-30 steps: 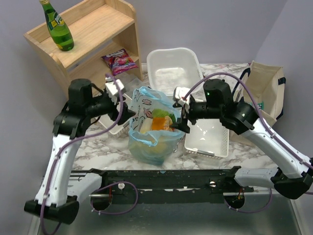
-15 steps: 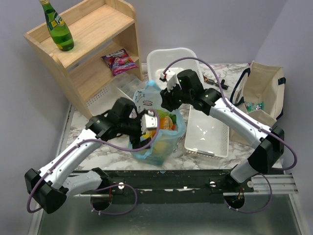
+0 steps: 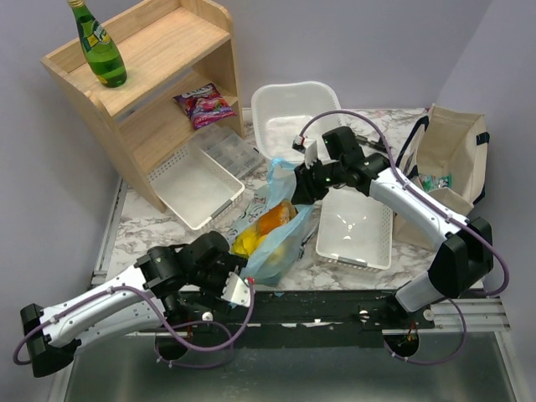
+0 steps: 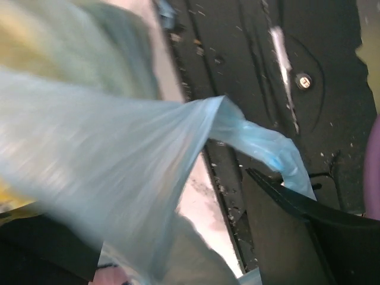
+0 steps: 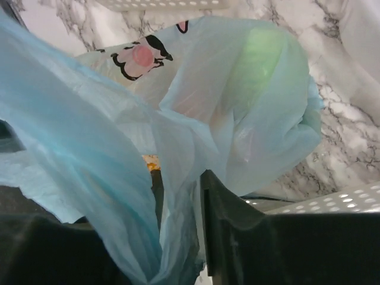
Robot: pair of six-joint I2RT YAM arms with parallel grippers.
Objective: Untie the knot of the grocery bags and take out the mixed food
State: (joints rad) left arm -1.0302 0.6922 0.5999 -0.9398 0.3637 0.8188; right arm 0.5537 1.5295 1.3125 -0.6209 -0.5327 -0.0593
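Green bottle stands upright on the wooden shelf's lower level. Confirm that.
Wrong level. The green bottle stands upright on the top level of the wooden shelf, as the top external view shows.

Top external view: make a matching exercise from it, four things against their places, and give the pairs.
1 green bottle
2 purple snack packet
3 canvas tote
4 light-blue bag

A right end of the table
B on top of the wooden shelf
C mid-table, food inside
D inside that shelf, lower level

Pairs: 1-B, 2-D, 3-A, 4-C
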